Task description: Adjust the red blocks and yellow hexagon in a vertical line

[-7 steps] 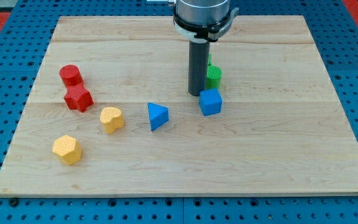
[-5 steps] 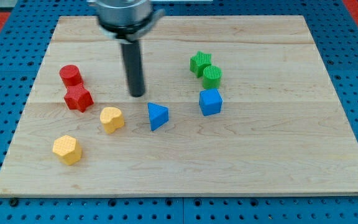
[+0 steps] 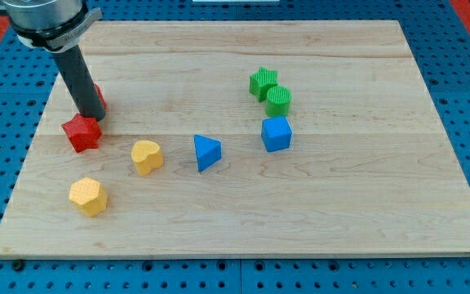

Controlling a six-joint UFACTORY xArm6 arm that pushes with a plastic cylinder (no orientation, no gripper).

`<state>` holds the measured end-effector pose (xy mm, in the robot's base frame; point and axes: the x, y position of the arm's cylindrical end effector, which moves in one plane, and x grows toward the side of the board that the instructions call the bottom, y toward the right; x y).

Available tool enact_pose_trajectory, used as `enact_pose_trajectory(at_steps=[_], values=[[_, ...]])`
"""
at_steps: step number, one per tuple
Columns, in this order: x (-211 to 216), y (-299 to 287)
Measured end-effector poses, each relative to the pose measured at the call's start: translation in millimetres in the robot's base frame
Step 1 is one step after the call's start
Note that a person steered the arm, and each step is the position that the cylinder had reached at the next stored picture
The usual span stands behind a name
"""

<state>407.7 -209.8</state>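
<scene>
My tip (image 3: 88, 116) stands at the view's left, touching the top of the red star block (image 3: 81, 133). The red cylinder (image 3: 98, 96) is mostly hidden behind the rod, only its right edge showing. The yellow hexagon (image 3: 87, 196) lies below the red star, toward the view's bottom left. The three lie roughly one above the other, the star a little to the left.
A yellow heart-like block (image 3: 146, 156) sits right of the red star. A blue triangle (image 3: 206, 152) and a blue cube (image 3: 276, 134) lie mid-board. A green star (image 3: 263, 82) and a green cylinder (image 3: 279, 101) touch each other above the cube.
The rod swept from the board's middle to the far left. The red star has shifted left and slightly down; the red cylinder is now covered by the rod.
</scene>
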Motion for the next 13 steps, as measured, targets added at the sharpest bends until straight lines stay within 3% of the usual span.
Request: enact_pose_trajectory(at_steps=[1,2,3,4,5,6,7,10,12,13], values=[[-31.9,-3.7],[-23.9,47.8],[18.2,82.1],[70.7,73.0],[74.3,12.5],[74.3,3.3],[43.1,-5.6],[107.4,59.2],[146.9,74.7],[155.1,55.7]])
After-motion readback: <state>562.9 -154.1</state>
